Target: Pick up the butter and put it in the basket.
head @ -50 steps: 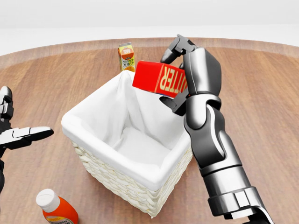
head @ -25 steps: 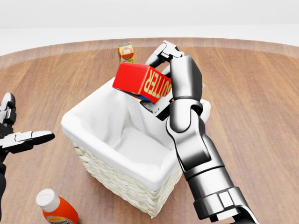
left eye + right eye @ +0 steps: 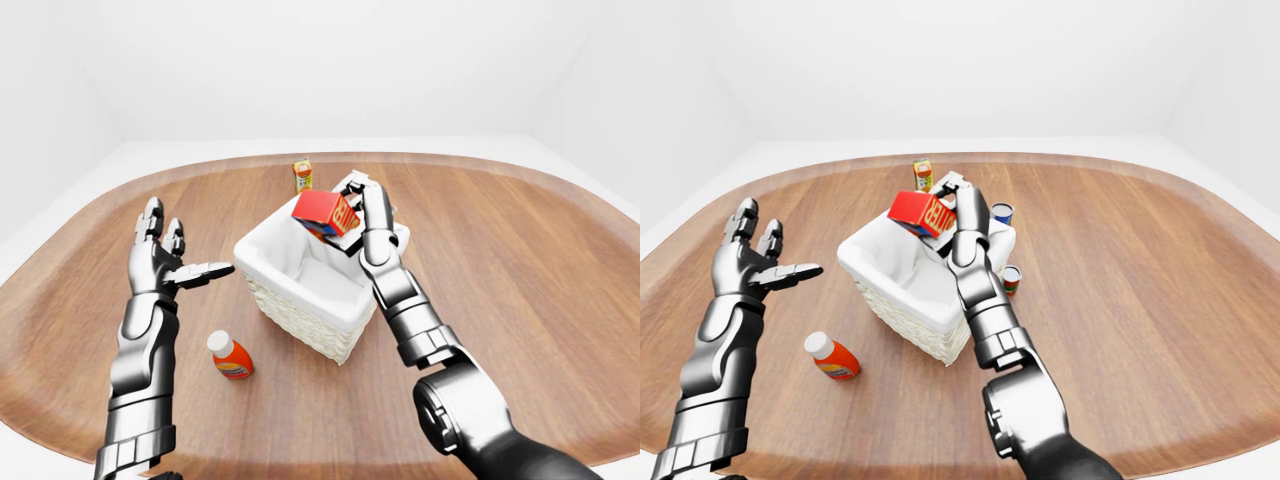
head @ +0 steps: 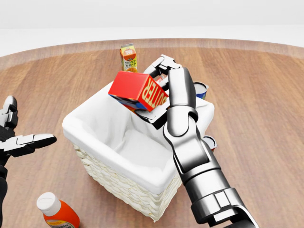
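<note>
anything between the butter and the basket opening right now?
Nothing visible. The right hand holds the butter tilted above the basket, over the edge nearer the view's top, and the white-lined inside below shows nothing in it. The cans stand outside the basket, on its right.

The head view looks down close on the basket (image 4: pixel 118 161); both eye views sit wider, sharing the whole table (image 3: pixel 560 300).

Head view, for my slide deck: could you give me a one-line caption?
Right hand holds the red butter box tilted above the white-lined wicker basket on a wooden table.
</note>
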